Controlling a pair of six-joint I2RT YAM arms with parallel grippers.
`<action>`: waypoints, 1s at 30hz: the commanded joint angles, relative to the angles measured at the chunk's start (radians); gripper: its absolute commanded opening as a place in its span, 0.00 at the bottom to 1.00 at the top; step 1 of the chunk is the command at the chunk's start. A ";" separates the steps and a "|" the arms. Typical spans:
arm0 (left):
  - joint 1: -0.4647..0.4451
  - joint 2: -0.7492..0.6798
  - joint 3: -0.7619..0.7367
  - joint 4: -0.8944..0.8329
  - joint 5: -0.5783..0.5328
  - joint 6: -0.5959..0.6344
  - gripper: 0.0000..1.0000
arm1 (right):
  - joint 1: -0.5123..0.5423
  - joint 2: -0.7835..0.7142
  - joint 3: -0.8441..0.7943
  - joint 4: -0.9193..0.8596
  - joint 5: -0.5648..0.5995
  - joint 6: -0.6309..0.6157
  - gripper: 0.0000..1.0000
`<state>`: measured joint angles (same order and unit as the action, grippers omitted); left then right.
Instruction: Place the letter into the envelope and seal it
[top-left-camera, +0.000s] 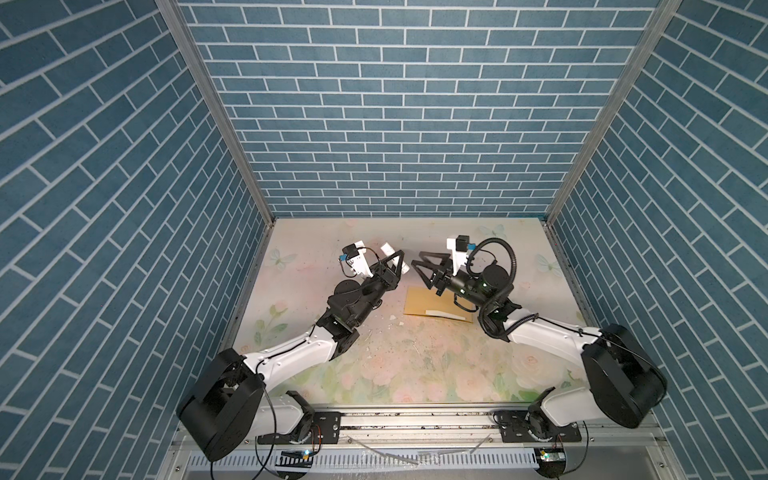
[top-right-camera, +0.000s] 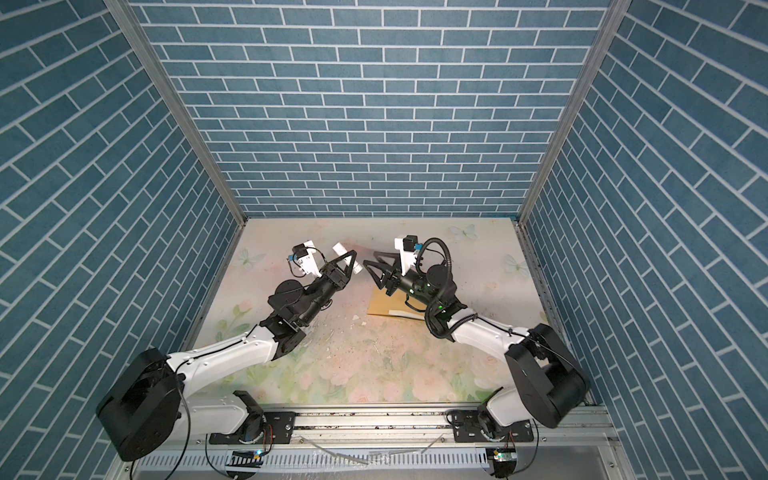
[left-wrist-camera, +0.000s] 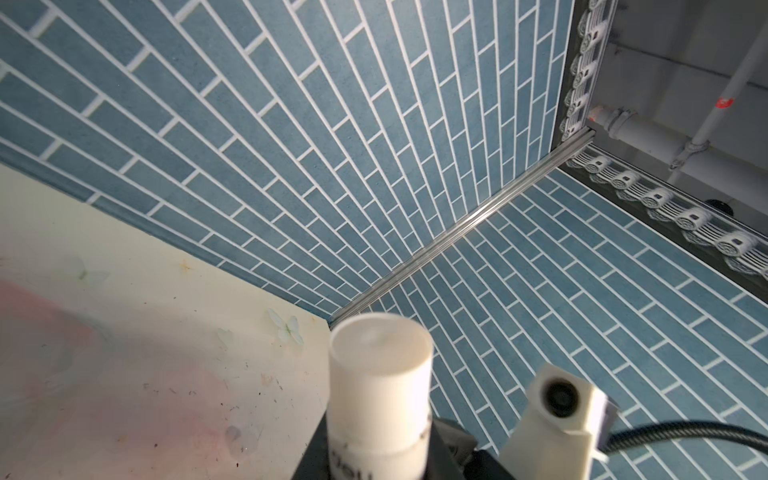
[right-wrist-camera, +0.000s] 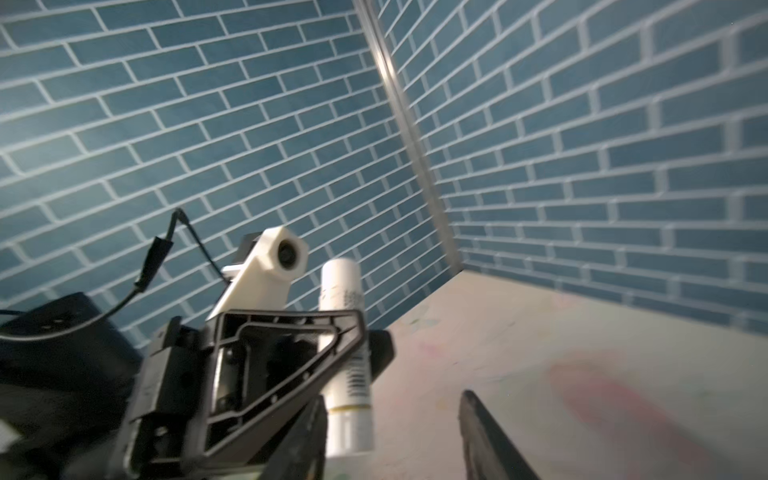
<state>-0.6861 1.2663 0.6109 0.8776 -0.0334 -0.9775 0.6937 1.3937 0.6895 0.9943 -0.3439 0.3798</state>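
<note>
The mustard-yellow envelope (top-left-camera: 426, 303) (top-right-camera: 384, 305) lies flat on the table, partly under my right arm. A pale strip (top-left-camera: 444, 314) shows along its near edge; I cannot tell what it is, and the letter is not to be made out. My left gripper (top-left-camera: 398, 262) (top-right-camera: 352, 261) (left-wrist-camera: 380, 455) is raised above the table and shut on a white cylindrical stick (top-left-camera: 386, 249) (left-wrist-camera: 380, 374) (right-wrist-camera: 345, 353). My right gripper (top-left-camera: 417, 271) (top-right-camera: 371, 272) (right-wrist-camera: 395, 432) faces it, open. The stick's lower end sits just inside one of its fingers (right-wrist-camera: 307, 436), ungripped.
The floral table mat (top-left-camera: 415, 374) carries small white scraps (top-left-camera: 392, 318) near the envelope's left corner. Blue brick-pattern walls (top-left-camera: 395, 124) enclose the back and both sides. A metal rail (top-left-camera: 415, 415) runs along the front edge between the arm bases.
</note>
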 joint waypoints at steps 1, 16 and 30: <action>-0.001 -0.047 0.057 -0.175 -0.031 -0.032 0.00 | 0.070 -0.058 -0.084 0.012 0.245 -0.525 0.61; 0.000 -0.039 0.123 -0.340 -0.029 -0.171 0.00 | 0.247 0.149 -0.066 0.325 0.428 -0.951 0.52; 0.001 -0.031 0.112 -0.313 -0.023 -0.178 0.00 | 0.279 0.210 0.014 0.299 0.458 -0.925 0.34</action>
<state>-0.6857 1.2247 0.7132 0.5438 -0.0593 -1.1591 0.9657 1.5917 0.6628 1.2591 0.0875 -0.5278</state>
